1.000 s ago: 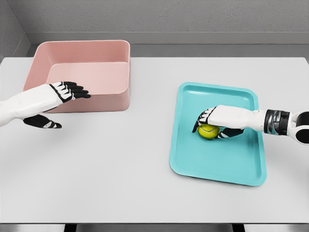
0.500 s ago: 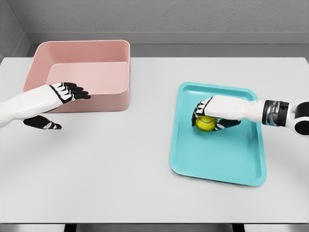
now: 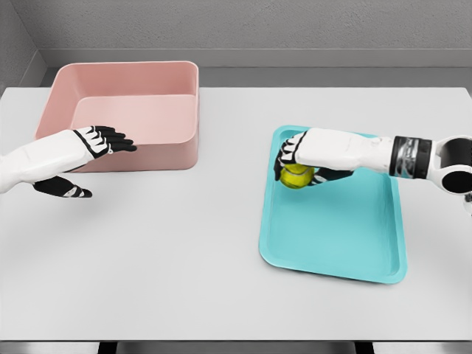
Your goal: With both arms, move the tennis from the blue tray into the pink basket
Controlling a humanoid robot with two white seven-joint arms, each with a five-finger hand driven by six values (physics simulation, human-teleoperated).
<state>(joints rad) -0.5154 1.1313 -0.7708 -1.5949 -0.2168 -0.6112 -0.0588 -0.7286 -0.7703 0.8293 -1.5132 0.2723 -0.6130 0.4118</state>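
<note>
My right hand is shut on the yellow-green tennis ball, holding it above the left part of the blue tray, close to the tray's left rim. The pink basket stands at the far left of the white table. My left hand hovers in front of the basket's near wall, fingers spread and pointing right, thumb hanging below, holding nothing.
The white table stretches between basket and tray. A grey wall runs behind the table's far edge. The tray holds nothing else besides the ball above it.
My right hand has lifted the ball and carried it left and slightly up, from the tray's middle toward its left rim. The left hand has stayed nearly still.
</note>
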